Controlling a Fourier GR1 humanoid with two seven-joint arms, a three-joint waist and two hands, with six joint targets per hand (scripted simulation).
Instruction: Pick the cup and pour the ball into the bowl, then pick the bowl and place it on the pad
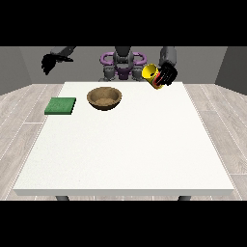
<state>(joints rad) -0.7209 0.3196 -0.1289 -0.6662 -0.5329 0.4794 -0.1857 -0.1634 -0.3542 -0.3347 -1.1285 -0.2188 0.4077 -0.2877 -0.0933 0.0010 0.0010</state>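
The hand at the view's right [167, 74] holds the yellow cup [151, 73] tipped up in the air; the brown bowl [103, 98] sits on the white table [125, 149], beside the green pad [61, 106]; I cannot tell how the other hand [48, 63] is.

Bowl [104, 98] and pad [61, 106] crowd the table's [125, 159] far left, a gap between them; near and right stretches lie open.
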